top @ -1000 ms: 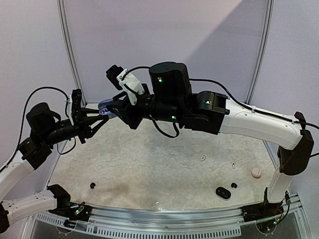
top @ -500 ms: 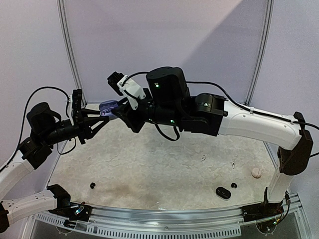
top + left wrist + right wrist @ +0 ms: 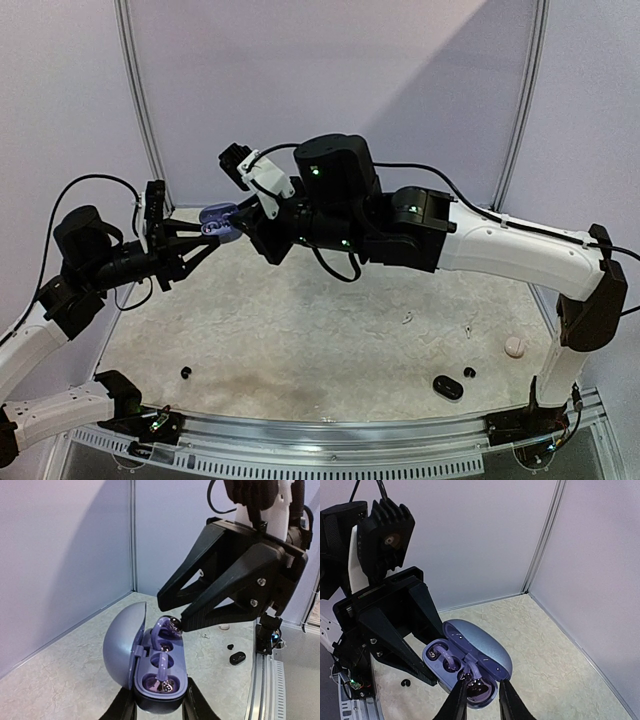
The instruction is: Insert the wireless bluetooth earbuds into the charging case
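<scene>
My left gripper (image 3: 157,707) is shut on the bottom end of a purple charging case (image 3: 122,650), holding it up in the air with the lid swung open. Two purple ear-hook earbuds lie in its wells. The near one (image 3: 165,682) is seated. The far one (image 3: 482,687) has its hook arched up, and it sits between the fingertips of my right gripper (image 3: 482,696), whose jaws stand narrowly apart around it. One right fingertip (image 3: 187,622) touches that bud's shiny end. From above, the case (image 3: 218,216) hangs between both grippers at the back left.
On the table lie a small black bud (image 3: 186,373) at the front left, a black case (image 3: 448,386) with a black bud (image 3: 469,372) beside it at the front right, and a pale bud (image 3: 515,346) by the right arm's base. Walls stand close behind.
My right gripper's jaws have narrowed around the far earbud, and the arm has drawn back slightly from the case. The left gripper holds the case as before.
</scene>
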Available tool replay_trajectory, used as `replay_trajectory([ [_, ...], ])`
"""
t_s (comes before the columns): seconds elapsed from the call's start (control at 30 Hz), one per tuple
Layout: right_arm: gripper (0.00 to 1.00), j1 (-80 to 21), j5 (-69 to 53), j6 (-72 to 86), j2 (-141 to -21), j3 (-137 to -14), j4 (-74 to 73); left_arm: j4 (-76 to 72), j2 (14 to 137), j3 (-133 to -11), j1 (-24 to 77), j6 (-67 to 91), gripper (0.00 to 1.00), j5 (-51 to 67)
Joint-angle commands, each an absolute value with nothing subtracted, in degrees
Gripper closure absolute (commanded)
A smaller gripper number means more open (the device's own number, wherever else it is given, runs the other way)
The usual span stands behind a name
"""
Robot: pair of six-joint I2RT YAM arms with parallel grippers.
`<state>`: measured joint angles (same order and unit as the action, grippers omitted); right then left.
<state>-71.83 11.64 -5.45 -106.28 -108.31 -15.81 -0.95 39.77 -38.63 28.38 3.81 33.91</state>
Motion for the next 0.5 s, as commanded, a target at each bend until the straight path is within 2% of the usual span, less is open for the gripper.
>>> replay_trajectory([
  [0.0, 0.77, -71.2, 12.2, -5.9, -107.8, -107.8, -16.0, -0.2, 39.6, -40.0, 29.0, 3.1, 1.0, 34.8],
  [0.3, 0.81, -70.7, 12.2, -5.8, -108.5, -107.8, -16.8, -0.8, 39.4, -39.9, 29.0, 2.9, 1.0, 34.8],
  [0.47, 0.77, -70.6, 10.4, -5.7, -108.3, -107.7, -18.0, -0.3, 39.3, -39.7, 29.0, 2.8, 1.0, 34.1],
])
